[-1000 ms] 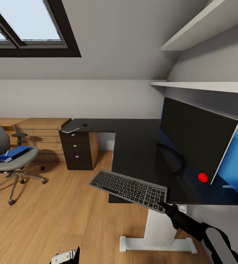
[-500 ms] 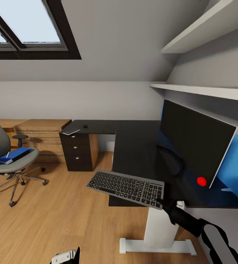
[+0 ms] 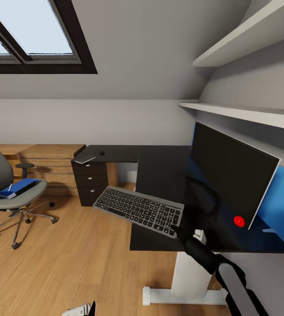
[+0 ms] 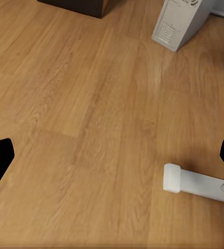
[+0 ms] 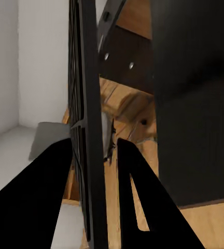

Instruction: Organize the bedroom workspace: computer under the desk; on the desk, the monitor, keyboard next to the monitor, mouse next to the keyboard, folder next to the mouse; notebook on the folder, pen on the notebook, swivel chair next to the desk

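Right gripper clamps the near right corner of the keyboard, carrying the board in the air above the front edge of the black desk, most of its length overhanging the wooden floor to the left; in the right wrist view the two dark fingers sit either side of the thin keyboard edge, confirming a pinch grasp. Beside it on the desk stands the monitor, tilted back toward the wall, with a red spot on the screen near its lower right corner. Across the room the swivel chair sits well apart from the desk, the blue folder lying on its seat (something white shows on top of it, too small to identify). Left gripper hangs low over bare floor with its fingertips spread wide and nothing between them; a white computer tower stands on the floor farther off. Held by one corner, the keyboard could twist or slip from the pinch under its own weight, and a release before more of it lies over the desk would likely tip it to the floor; a hasty swing might also knock the monitor
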Controlling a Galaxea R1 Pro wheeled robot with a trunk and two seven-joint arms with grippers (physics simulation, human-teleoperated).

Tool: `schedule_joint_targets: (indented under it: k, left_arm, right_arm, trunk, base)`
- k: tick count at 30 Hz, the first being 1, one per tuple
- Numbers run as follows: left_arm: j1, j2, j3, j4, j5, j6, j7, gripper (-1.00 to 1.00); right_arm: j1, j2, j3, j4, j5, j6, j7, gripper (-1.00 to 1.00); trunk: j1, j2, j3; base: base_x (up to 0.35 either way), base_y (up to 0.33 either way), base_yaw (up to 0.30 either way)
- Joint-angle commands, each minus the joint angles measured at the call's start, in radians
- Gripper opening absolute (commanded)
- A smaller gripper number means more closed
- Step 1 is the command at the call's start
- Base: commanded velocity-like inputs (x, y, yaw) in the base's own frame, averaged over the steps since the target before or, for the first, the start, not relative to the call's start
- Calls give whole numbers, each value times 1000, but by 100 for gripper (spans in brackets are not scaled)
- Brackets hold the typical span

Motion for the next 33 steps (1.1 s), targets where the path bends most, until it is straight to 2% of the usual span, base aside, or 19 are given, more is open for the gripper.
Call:
schedule_joint_targets:
  k: [1, 2, 3, 4, 5, 6, 8, 9, 10, 11, 12, 15, 16, 18, 19, 21, 26, 28, 33]
  left_arm:
    - [0, 2, -5, -1, 6, -3, 9, 100]
    - [0, 2, -5, -1, 6, -3, 9, 100]
    - [0, 2, -5, -1, 6, -3, 8, 100]
    - [0, 2, -5, -1, 5, -3, 8, 100]
    - [0, 2, -5, -1, 5, -3, 8, 100]
    - [0, 2, -4, -1, 5, -3, 8, 100]
    - [0, 2, -5, -1, 5, -4, 8, 100]
    - [0, 2, -5, -2, 5, -4, 8, 100]
    - [0, 2, -6, -2, 4, -5, 8, 100]
    - [0, 2, -7, -2, 4, -5, 9, 100]
    - [0, 2, -7, -2, 4, -5, 9, 100]
    - [0, 1, -7, -1, 4, -5, 9, 100]
    - [0, 1, -7, -2, 4, -7, 9, 100]
    - [0, 2, -6, -3, 4, -9, 8, 100]
    - [0, 3, -4, -5, 6, -11, 8, 100]
    - [0, 4, -3, -7, 6, -12, 7, 100]
    - [0, 6, -2, -9, 7, -14, 7, 100]
    - [0, 6, -2, -9, 7, -14, 6, 100]
    - [0, 6, -2, -9, 8, -15, 5, 100]
  right_arm:
    - [-8, 34, 21, 0, 37, -56, 0, -100]
    - [-13, 53, 29, 0, 58, -86, -3, -100]
    - [-25, 95, 41, 2, 104, -151, -14, -100]
    - [-44, 161, 51, 7, 184, -251, -50, -100]
    - [-56, 198, 56, 12, 235, -320, -88, -100]
    - [-67, 217, 62, 19, 274, -393, -137, -100]
    - [-92, 217, 105, 35, 316, -543, -239, -100]
    - [-99, 217, 124, 39, 321, -580, -263, -100]
    - [-113, 217, 183, 57, 333, -689, -327, -100]
    - [-118, 217, 214, 76, 336, -759, -363, -100]
    - [-122, 217, 237, 97, 337, -824, -390, -100]
    - [-125, 217, 273, 132, 326, -925, -420, -100]
    - [-127, 217, 306, 159, 288, -978, -432, -100]
    - [-127, 217, 317, 170, 237, -996, -435, -100]
    - [-127, 217, 323, 175, 172, -1006, -436, -100]
    - [-128, 217, 327, 178, 108, -1011, -435, -100]
    - [-128, 217, 328, 178, -87, -1017, -432, -100]
    - [-128, 217, 327, 177, -144, -1018, -431, -100]
    - [-128, 217, 325, 177, -171, -1020, -431, -100]
  trunk:
    - [-4, 7, 2]
    - [-8, 14, 6]
    - [-12, 21, 9]
    - [-15, 28, 12]
    - [-19, 35, 15]
    - [-23, 42, 18]
    - [-31, 56, 24]
    - [-35, 63, 27]
    - [-38, 70, 31]
    - [-42, 77, 34]
    - [-46, 84, 37]
    - [-58, 105, 46]
    - [-58, 105, 46]
    - [-58, 105, 46]
    - [-58, 105, 46]
    - [-58, 105, 46]
    - [-58, 105, 46]
    - [-58, 105, 46]
    - [-58, 105, 46]
  base:
    - [0, 0, 0]
    - [0, 0, 0]
    - [0, 0, 0]
    - [0, 0, 0]
    - [0, 0, 0]
    - [0, 0, 0]
    - [0, 0, 0]
    - [0, 0, 0]
    - [0, 0, 0]
    - [0, 0, 0]
    - [0, 0, 0]
    - [0, 0, 0]
    - [0, 0, 0]
    - [0, 0, 0]
    - [0, 0, 0]
    - [0, 0, 0]
    - [0, 0, 0]
    - [0, 0, 0]
    - [0, 10, 0]
